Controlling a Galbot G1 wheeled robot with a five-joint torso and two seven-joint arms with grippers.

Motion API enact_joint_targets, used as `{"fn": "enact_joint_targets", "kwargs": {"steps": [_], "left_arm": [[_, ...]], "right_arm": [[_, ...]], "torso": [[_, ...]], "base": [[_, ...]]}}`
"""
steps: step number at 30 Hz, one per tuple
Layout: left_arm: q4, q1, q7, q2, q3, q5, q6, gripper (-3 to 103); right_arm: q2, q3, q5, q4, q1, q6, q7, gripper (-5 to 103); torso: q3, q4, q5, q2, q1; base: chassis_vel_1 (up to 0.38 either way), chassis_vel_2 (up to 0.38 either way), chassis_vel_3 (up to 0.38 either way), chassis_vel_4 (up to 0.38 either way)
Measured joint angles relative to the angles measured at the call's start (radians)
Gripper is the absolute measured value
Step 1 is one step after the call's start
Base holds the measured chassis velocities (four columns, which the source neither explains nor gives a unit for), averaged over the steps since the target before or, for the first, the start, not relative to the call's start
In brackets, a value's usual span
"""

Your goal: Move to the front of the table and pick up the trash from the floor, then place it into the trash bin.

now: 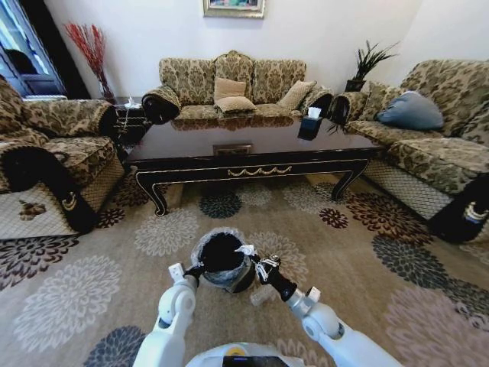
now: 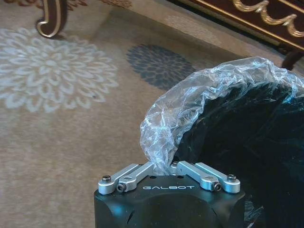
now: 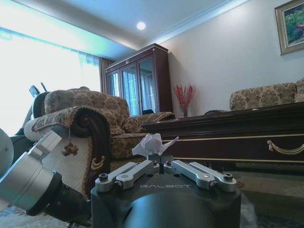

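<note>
I take the trash bin (image 1: 221, 258) as my landmark: it stands on the floor (image 1: 336, 260) just in front of my torso, on the near side of the table (image 1: 252, 153), with open carpet between the two. From the head camera my left gripper (image 1: 195, 271) sits against the bin's left rim, and the left wrist camera shows its fingers (image 2: 127, 175) drawn together on the crinkly clear liner (image 2: 164, 128) folded over that rim, so I read it as clamped on the bag's edge. The bin's inside is a black hollow; I cannot make out anything lying in it. My right gripper (image 1: 261, 265) is at the bin's right rim, and a small white crumpled tissue (image 1: 245, 250) shows at its tip, above the rim's edge. The right wrist camera confirms it: the fingers (image 3: 137, 171) are pinched on the tissue (image 3: 153, 143), which sticks up between them. That camera looks level across the room, so the bin itself is hidden from it and I cannot judge whether the tissue is over the opening or just outside it. A pale elongated object (image 1: 260, 294) lies on the carpet just right of the bin, partly covered by my right arm; I cannot tell what it is. The bin's lower wall shows between both arms.
</note>
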Motion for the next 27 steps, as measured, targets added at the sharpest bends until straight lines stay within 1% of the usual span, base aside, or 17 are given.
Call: {"fn": "enact_joint_targets", "kwargs": {"steps": [8,9,12,14,15,16,18,20,21,22,24,25,27], "left_arm": [[-0.009,0.002,0.002,-0.009,0.018,-0.018,-0.002,2],[-0.014,0.005,0.002,-0.011,0.019,-0.026,-0.002,2],[-0.028,0.021,0.002,-0.014,0.019,-0.037,-0.003,2],[-0.03,0.023,0.002,-0.014,0.019,-0.037,-0.003,2],[-0.036,0.029,0.002,-0.013,0.018,-0.038,-0.002,2],[-0.04,0.031,0.002,-0.012,0.016,-0.038,-0.002,2],[-0.047,0.034,0.002,-0.008,0.011,-0.041,-0.002,2],[-0.05,0.035,0.002,-0.006,0.008,-0.042,-0.002,2],[-0.055,0.037,0.002,-0.001,0.001,-0.045,-0.002,2],[-0.058,0.038,0.002,0.002,-0.001,-0.046,-0.002,2],[-0.063,0.041,0.002,0.005,-0.003,-0.047,-0.001,2],[-0.063,0.041,0.002,0.005,-0.003,-0.047,-0.001,2],[-0.074,0.047,0.002,0.008,-0.004,-0.048,0.001,2]], "right_arm": [[0.002,-0.001,-0.002,-0.024,0.006,-0.004,0.002,0],[0.003,0.001,-0.001,-0.03,0.006,-0.005,0.003,-2],[0.003,0.007,-0.001,-0.042,-0.001,-0.008,0.002,13],[0.003,0.009,-0.001,-0.042,-0.002,-0.009,0.001,13],[0.001,0.017,-0.004,-0.042,-0.011,-0.01,-0.003,24],[-0.002,0.023,-0.005,-0.039,-0.016,-0.011,-0.004,24],[-0.008,0.034,-0.006,-0.033,-0.024,-0.013,-0.004,35],[-0.01,0.04,-0.007,-0.029,-0.029,-0.014,-0.004,35],[-0.015,0.054,-0.007,-0.019,-0.039,-0.015,-0.004,45],[-0.017,0.065,-0.007,-0.013,-0.047,-0.016,-0.006,45],[-0.02,0.078,-0.007,-0.004,-0.06,-0.016,-0.012,56],[-0.02,0.078,-0.007,-0.004,-0.06,-0.016,-0.012,56],[-0.025,0.104,-0.014,0.006,-0.087,-0.016,-0.035,67]], "torso": [[0.0,0.0,0.0,0.0,0.0],[0.0,0.0,0.0,0.0,0.0],[0.0,-0.0001,-0.0001,0.0,0.0],[0.0,-0.0001,-0.0001,0.0,0.0],[0.0,-0.0001,-0.0001,0.0,0.0],[0.0,-0.0001,-0.0001,0.0,0.0],[0.0,-0.0001,-0.0002,0.0,0.0],[0.0,-0.0001,-0.0001,0.0,0.0],[0.0,0.0,-0.0001,0.0,0.0],[0.0,0.0,-0.0001,0.0,0.0],[0.0,0.0,-0.0002,0.0,0.0],[0.0,0.0,-0.0002,0.0,0.0],[0.0,0.0,-0.0002,0.0,0.0]], "base": [[0.0,0.0,0.0,0.0],[0.0,0.0,0.0,0.0],[0.0,0.0,0.0,0.0],[0.0,0.0,0.0,0.0],[0.0,0.0,0.0,0.0],[0.0,0.0,0.0,0.0],[0.0,0.0,0.0,0.0],[0.0,0.0,0.0,0.0],[0.0,0.0,0.0,0.0],[0.0,0.0,0.0,0.0],[0.0,0.0,0.0,0.0],[0.0,0.0,0.0,0.0],[0.0,0.0,0.0,0.0]]}}
